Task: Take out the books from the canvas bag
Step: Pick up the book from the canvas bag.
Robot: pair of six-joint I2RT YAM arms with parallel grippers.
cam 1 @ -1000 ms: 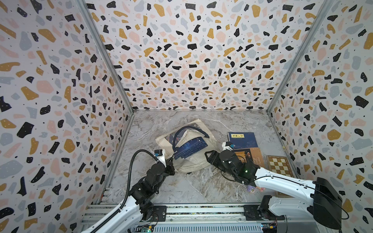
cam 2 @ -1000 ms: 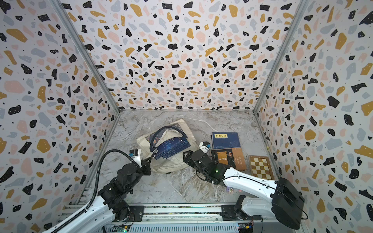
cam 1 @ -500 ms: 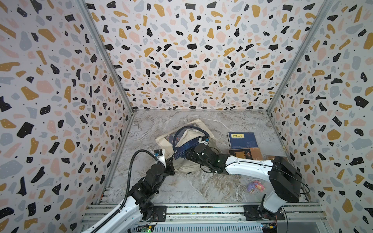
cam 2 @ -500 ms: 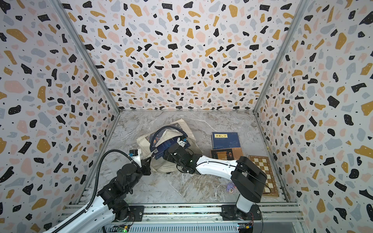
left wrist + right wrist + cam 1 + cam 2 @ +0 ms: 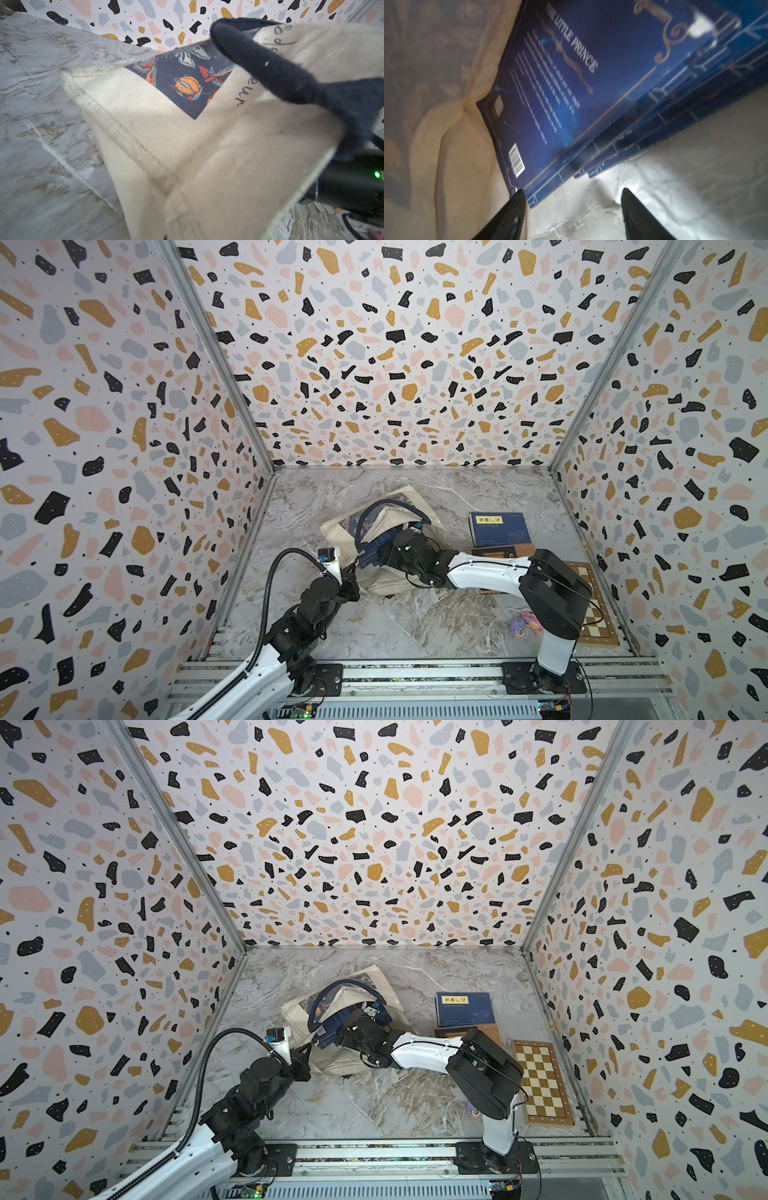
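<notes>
Swinging across from the right over the last second, my right gripper (image 5: 572, 192) now sits inside the mouth of the bag (image 5: 401, 504), jaws apart. One finger (image 5: 508, 216) is just beside the near corner of the books (image 5: 581, 93) stacked in there. They are navy, and the top one lies back cover up, reading "The Little Prince", though the view is blurred. Canvas lies under and beside them.

My left gripper (image 5: 352, 577) hasn't shifted. It is clamped on the bag's near edge, holding the cloth up, and the navy handle (image 5: 270, 68) crosses its wrist view.

In both top views the bag lies crumpled mid-table, printed side up. To its right, well apart, a navy book (image 5: 498, 529) with a yellow label lies flat on the table (image 5: 415, 635). A brown book (image 5: 505, 551) touches its near edge and is partly hidden by my right arm. Nearer me sit a checkered board (image 5: 540, 1085) and a small pink toy (image 5: 525, 624).
</notes>
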